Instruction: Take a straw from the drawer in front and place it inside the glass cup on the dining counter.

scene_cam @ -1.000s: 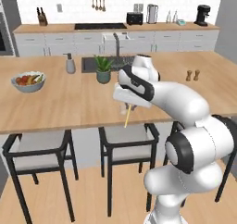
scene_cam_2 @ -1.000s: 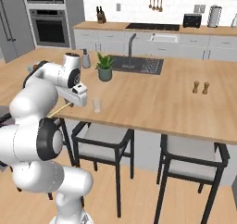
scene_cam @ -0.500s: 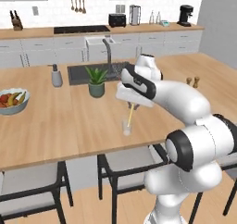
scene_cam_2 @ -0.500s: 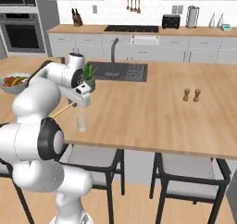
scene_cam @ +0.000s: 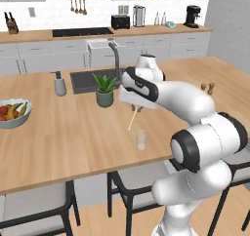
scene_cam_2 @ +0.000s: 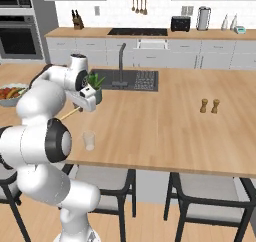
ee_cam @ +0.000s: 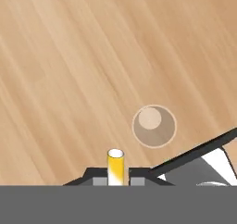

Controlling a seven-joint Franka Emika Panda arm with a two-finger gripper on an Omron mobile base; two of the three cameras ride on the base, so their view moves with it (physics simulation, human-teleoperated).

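My gripper [scene_cam: 135, 108] hangs over the light-wood dining counter [scene_cam: 73, 132], shut on the straw [scene_cam: 132, 120], a thin pale-yellow stick that slants down and to the left from the fingers. The glass cup [scene_cam: 141, 139] stands upright near the counter's front edge, just below and right of the straw's lower end and apart from it. From the right base, the gripper [scene_cam_2: 80, 108] holds the straw [scene_cam_2: 69, 114] above and left of the cup [scene_cam_2: 89, 140]. Looking down the hand, the straw [ee_cam: 115, 165] rises between the fingertips [ee_cam: 115, 180], and the cup's round mouth [ee_cam: 154, 126] lies up and to the right. The drawer stands open in the back counter, beyond the sink.
A potted plant [scene_cam: 104, 89] stands just behind the gripper beside the dark sink [scene_cam: 90, 78] and tap [scene_cam: 115, 55]. A grey soap dispenser [scene_cam: 59, 84] and a fruit bowl [scene_cam: 11, 112] are to the left, two small shakers [scene_cam_2: 209, 106] to the right. Stools [scene_cam: 132, 179] stand under the counter's front edge.
The base has driven, so the whole scene has shifted in both base views. The gripper has stayed shut on the straw, and the cup now sits farther below it.
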